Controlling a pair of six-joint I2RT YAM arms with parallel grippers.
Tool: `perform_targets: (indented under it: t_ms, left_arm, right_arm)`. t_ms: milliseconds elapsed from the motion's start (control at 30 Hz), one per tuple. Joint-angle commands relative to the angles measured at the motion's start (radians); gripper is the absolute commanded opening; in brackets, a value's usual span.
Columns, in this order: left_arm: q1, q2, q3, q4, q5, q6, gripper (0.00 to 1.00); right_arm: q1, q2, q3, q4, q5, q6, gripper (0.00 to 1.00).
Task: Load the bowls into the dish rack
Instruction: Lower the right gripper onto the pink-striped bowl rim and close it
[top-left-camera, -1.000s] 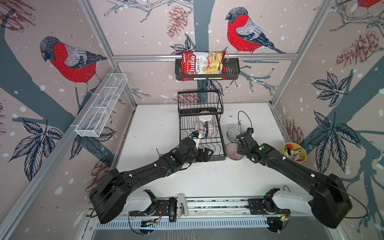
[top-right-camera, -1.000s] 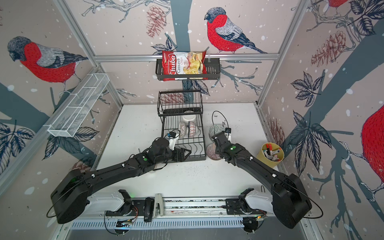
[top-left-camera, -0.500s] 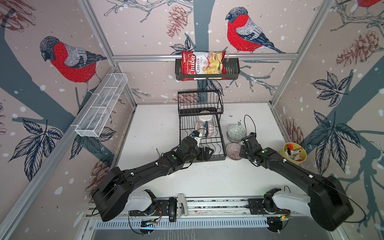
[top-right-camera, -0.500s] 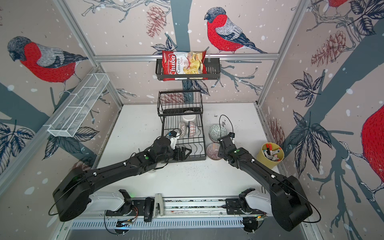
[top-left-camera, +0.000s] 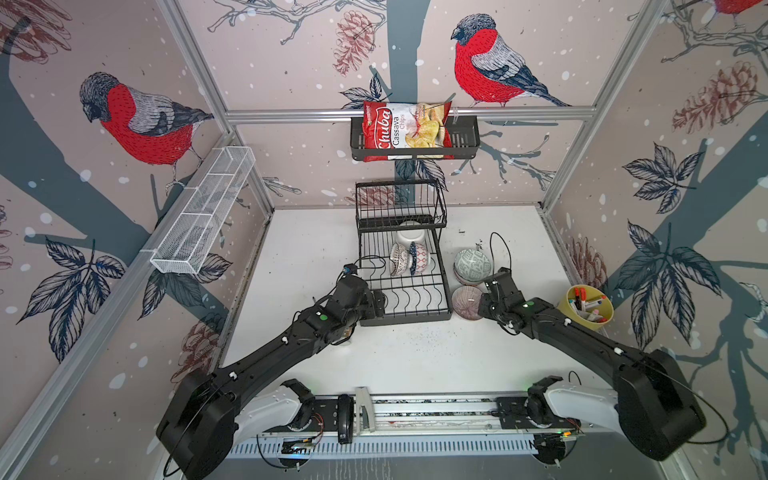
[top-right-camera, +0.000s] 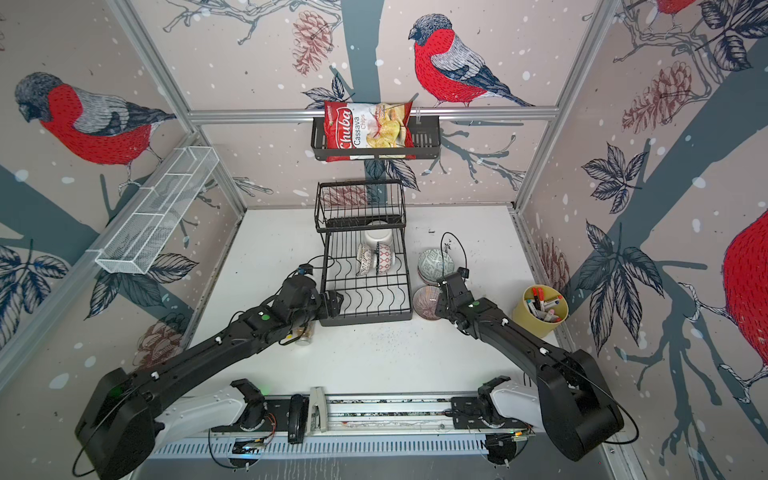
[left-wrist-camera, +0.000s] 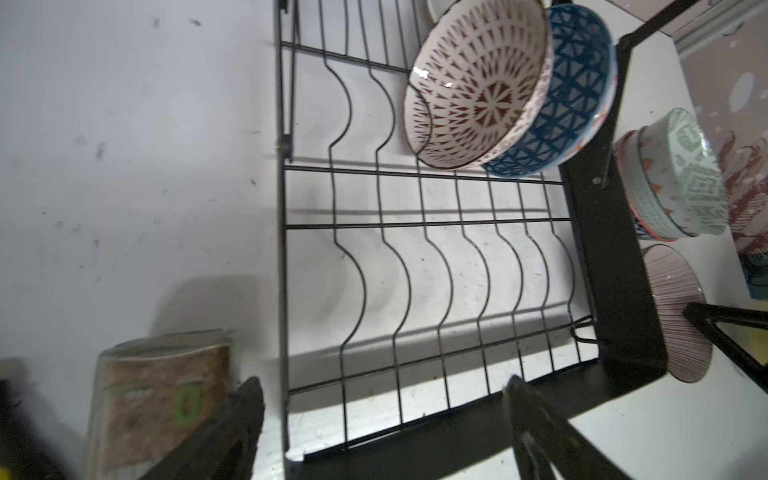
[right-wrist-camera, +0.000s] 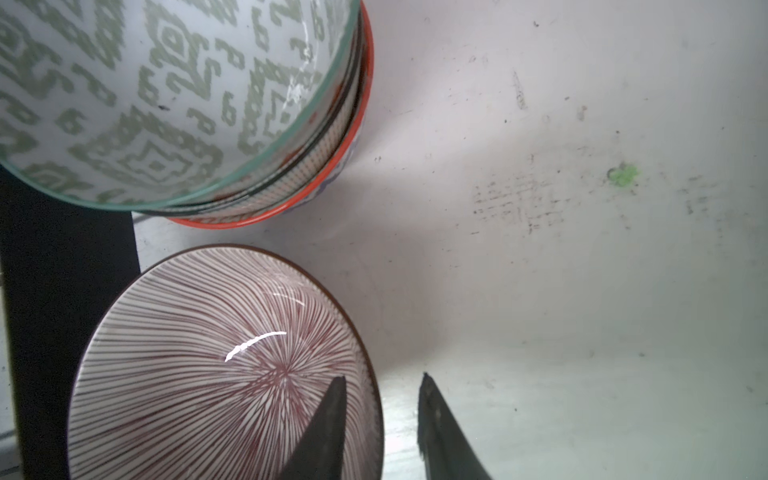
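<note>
The black dish rack (top-left-camera: 407, 318) (top-right-camera: 365, 319) stands mid-table. Its lower grid (left-wrist-camera: 415, 224) holds a white bowl (top-left-camera: 409, 237) and two patterned bowls on edge (top-left-camera: 399, 258) (left-wrist-camera: 478, 83), the rear one blue (left-wrist-camera: 582, 83). Right of the rack, a stack of bowls topped by a grey-green one (top-left-camera: 471, 264) (right-wrist-camera: 145, 104) sits on the table. A maroon-striped bowl (top-left-camera: 464, 302) (right-wrist-camera: 187, 353) lies in front of the stack. My right gripper (right-wrist-camera: 382, 376) straddles that bowl's rim with a narrow gap, one finger inside and one outside. My left gripper (left-wrist-camera: 382, 382) hangs wide open over the rack's front left corner, holding nothing.
A yellow pot of markers (top-left-camera: 586, 305) stands at the right wall. A glass jar (left-wrist-camera: 162, 395) (top-right-camera: 303, 332) sits under my left wrist beside the rack. A black basket with a chips bag (top-left-camera: 415, 133) and a white mesh shelf (top-left-camera: 203, 216) hang on the walls.
My right gripper has lowered to the striped bowl, and its jaws have narrowed around the rim. The left arm has moved to the left and slightly down.
</note>
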Motion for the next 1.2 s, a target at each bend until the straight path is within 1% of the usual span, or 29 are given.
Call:
perform_targets:
  t_ms: [0,200,333,433,567,633,700,867,1033,1167]
  left_arm:
    - [0.024,0.001,-0.008,-0.033,-0.011,0.011,0.88]
    - [0.031,0.042,-0.015,-0.03,-0.016,0.015,0.85]
    - [0.03,0.071,-0.011,-0.019,-0.017,0.013,0.78]
    - [0.031,0.09,-0.001,-0.02,-0.015,0.012,0.69]
    - [0.029,0.119,0.017,-0.026,0.004,0.011,0.56]
    - [0.03,0.138,0.026,-0.028,0.016,0.011,0.51]
    - [0.031,0.161,0.035,-0.032,0.031,0.028,0.49]
    - [0.029,0.202,0.048,-0.027,0.039,0.03,0.39]
    - [0.029,0.203,0.044,-0.025,0.042,0.029,0.31]
    - [0.03,0.193,0.034,-0.01,0.069,0.032,0.24]
  right_arm:
    - [0.0,0.009,0.0,0.011,0.011,0.013,0.26]
    - [0.001,0.017,-0.005,0.012,0.019,0.015,0.16]
    - [0.002,0.024,-0.008,0.011,0.023,0.018,0.1]
    - [0.001,0.026,-0.006,0.004,0.027,0.018,0.06]
    - [0.009,0.021,0.0,-0.016,0.052,0.02,0.02]
    - [0.014,0.015,0.003,-0.031,0.065,0.024,0.01]
    - [0.021,0.008,0.006,-0.045,0.081,0.03,0.0]
    - [0.042,-0.021,0.019,-0.085,0.106,0.042,0.0]
    - [0.075,-0.058,0.044,-0.137,0.137,0.06,0.0]
    - [0.114,-0.081,0.07,-0.18,0.165,0.078,0.0]
